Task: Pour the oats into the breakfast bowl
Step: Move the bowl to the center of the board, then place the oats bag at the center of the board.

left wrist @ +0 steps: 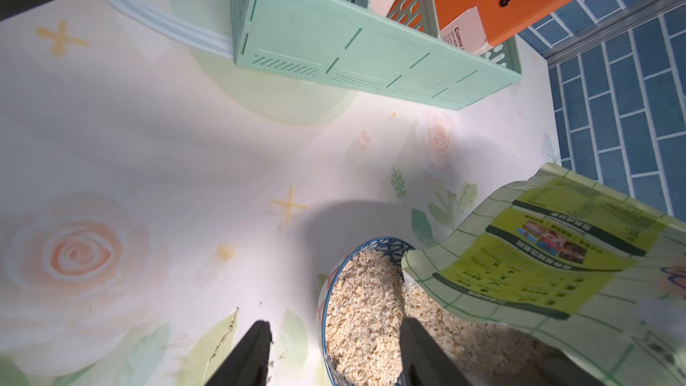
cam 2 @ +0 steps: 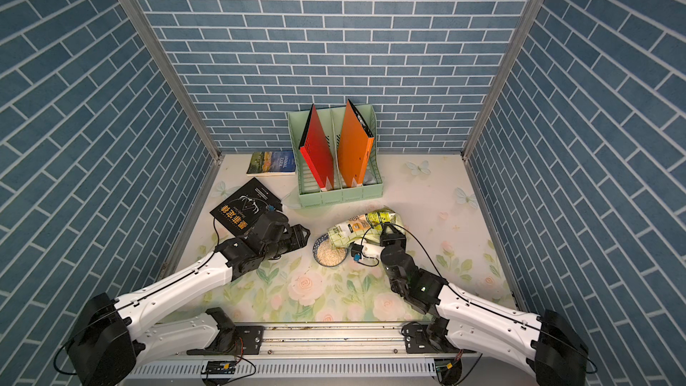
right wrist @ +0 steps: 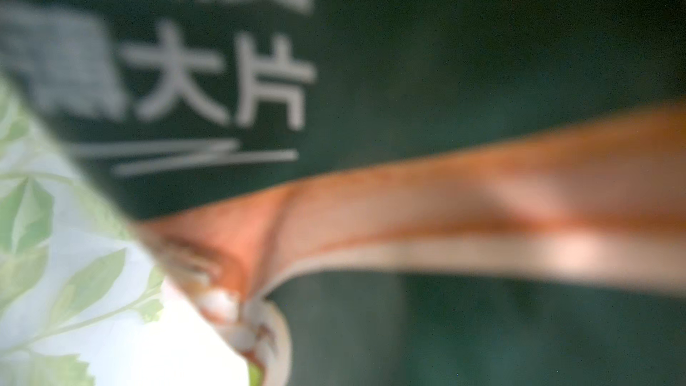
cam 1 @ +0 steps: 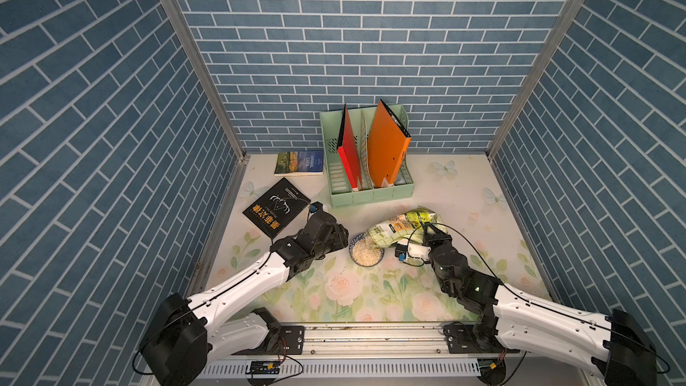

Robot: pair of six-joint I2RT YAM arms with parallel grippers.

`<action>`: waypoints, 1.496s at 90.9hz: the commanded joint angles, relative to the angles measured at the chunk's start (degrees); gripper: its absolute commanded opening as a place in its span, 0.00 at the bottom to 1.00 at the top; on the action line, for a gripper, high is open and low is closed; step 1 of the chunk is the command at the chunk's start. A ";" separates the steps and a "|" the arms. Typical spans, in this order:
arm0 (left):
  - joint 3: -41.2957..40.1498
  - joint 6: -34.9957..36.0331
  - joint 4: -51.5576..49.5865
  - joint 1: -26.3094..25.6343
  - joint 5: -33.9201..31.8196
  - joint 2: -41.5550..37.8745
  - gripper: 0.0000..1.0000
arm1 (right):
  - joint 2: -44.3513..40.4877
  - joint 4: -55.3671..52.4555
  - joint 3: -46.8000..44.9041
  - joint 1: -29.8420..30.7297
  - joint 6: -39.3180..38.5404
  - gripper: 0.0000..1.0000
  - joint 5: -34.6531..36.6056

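Clenching right claw (cam 1: pixel 428 230) on floppy pouch (cam 1: pixel 401 226) of light oats (cam 1: pixel 365 252), near base. Left claw (left wrist: pixel 334 323) released in the air beside brittle bowl (left wrist: pixel 382 243) rim.

We see a very close, blurred view of a flexible green pouch (right wrist: pixel 464 50), its dark green surface filling most of the frame. Across it run white Chinese characters (right wrist: pixel 222 79) with thin white strokes beneath. A creased orange band (right wrist: pixel 482 198) with a pale edge crosses the pouch. Beside it shows a pale tablecloth (right wrist: pixel 55 254) printed with green leaves.
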 commanded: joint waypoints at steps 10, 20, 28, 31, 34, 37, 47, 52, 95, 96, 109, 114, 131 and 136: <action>2.88 1.89 -0.92 0.85 -1.99 0.82 0.61 | -2.30 -3.70 4.10 -1.34 16.86 0.00 0.41; 3.56 2.15 -0.76 1.25 -2.17 1.02 0.61 | -3.51 -4.32 4.24 -2.24 20.95 0.00 -1.07; 4.03 2.15 -0.40 1.55 -2.18 0.91 0.61 | -4.45 -4.74 4.17 -3.03 24.32 0.00 -2.76; 4.24 2.13 -0.41 1.59 -2.24 0.92 0.61 | -4.62 -4.82 4.00 -3.30 25.25 0.00 -3.15; 4.45 2.20 -0.49 1.70 -2.26 0.85 0.61 | -4.73 -4.85 3.92 -3.57 25.97 0.00 -3.51; 4.67 2.28 -0.58 1.80 -2.38 0.82 0.61 | -4.76 -4.91 3.87 -3.71 26.63 0.00 -3.79; 4.97 2.17 -0.51 2.13 -2.64 0.56 0.61 | -4.67 -4.87 3.79 -4.01 28.81 0.00 -4.81; 5.36 2.01 -0.53 2.27 -2.42 0.47 0.61 | -4.77 -4.65 3.67 -4.12 29.88 0.00 -5.50; 8.88 1.73 0.38 2.60 -4.02 -1.97 0.63 | -13.21 1.29 0.53 -6.93 52.52 0.00 -8.45; 8.88 1.75 0.42 2.57 -4.02 -1.98 0.63 | -13.42 1.57 0.23 -6.96 53.51 0.00 -8.49; 8.06 1.94 2.70 2.57 -2.27 -1.61 0.63 | -15.36 6.24 -2.49 -8.92 66.59 0.00 -10.24; 7.33 1.67 4.79 2.62 -0.75 -1.33 0.63 | -15.23 9.32 -3.76 -9.90 71.73 0.00 -11.31; 6.71 0.42 10.85 2.57 3.93 1.94 0.60 | -11.11 23.77 -9.76 -13.38 89.25 0.00 -17.05; 6.62 0.25 11.90 2.55 4.55 2.75 0.60 | -8.44 26.87 -11.23 -13.69 91.99 0.00 -17.53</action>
